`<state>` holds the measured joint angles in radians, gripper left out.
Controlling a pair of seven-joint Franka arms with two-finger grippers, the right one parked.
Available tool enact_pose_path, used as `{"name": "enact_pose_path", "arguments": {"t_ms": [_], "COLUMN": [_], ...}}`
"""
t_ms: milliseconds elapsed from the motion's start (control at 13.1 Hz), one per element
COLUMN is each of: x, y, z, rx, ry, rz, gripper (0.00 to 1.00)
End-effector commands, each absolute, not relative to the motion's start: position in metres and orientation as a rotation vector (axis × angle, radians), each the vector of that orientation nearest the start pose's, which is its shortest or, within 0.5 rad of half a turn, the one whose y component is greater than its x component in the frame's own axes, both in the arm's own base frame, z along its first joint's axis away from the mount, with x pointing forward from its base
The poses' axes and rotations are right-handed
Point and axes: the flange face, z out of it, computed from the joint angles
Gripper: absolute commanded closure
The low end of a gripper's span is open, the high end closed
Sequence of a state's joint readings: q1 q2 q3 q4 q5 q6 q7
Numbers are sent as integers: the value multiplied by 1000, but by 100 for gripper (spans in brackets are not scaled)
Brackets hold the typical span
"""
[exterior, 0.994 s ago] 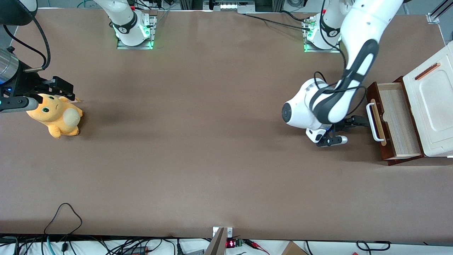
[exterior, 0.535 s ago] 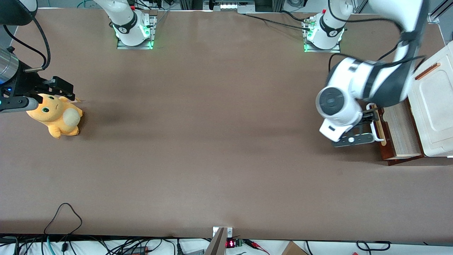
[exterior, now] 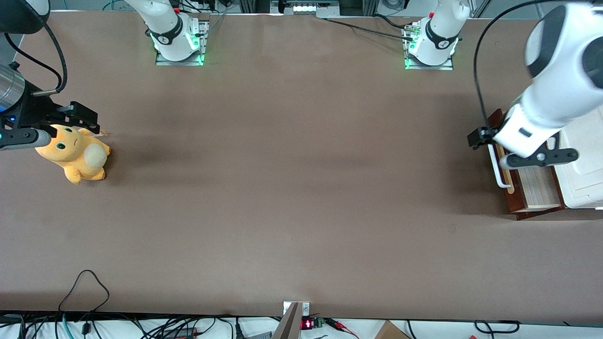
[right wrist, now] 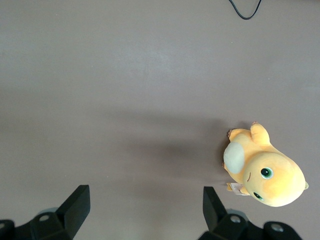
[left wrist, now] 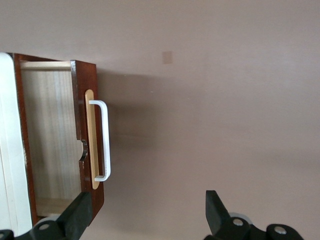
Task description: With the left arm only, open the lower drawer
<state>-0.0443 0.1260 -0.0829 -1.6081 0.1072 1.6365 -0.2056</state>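
The lower drawer (left wrist: pixel 55 150) stood pulled well out of its white cabinet (exterior: pixel 582 179) at the working arm's end of the counter (exterior: pixel 282 188), pale inside exposed. My fingers (left wrist: pixel 75 217), spread and empty, hovered above its white handle (left wrist: pixel 102 140); opening looked done.

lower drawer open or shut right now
Open: the lower drawer is pulled out, pale wood inside showing. The open gripper hangs above, holding nothing.

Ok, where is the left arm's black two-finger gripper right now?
The black two-finger gripper is open and hangs above the table toward the working arm's end, holding nothing, in front of the pulled-out dark reddish-brown lower drawer with its white loop handle.
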Motion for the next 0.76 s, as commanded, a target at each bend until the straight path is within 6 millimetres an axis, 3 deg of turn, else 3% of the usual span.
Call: {"name": "enact_pose_path", "arguments": {"t_ms": [0, 688], "x": [581, 576], "y": [-41, -30], "z": [555, 567], "rx": [-3079, -3092], "ry": [-3, 50], "rz": [99, 75], "gripper": [0, 0]}}
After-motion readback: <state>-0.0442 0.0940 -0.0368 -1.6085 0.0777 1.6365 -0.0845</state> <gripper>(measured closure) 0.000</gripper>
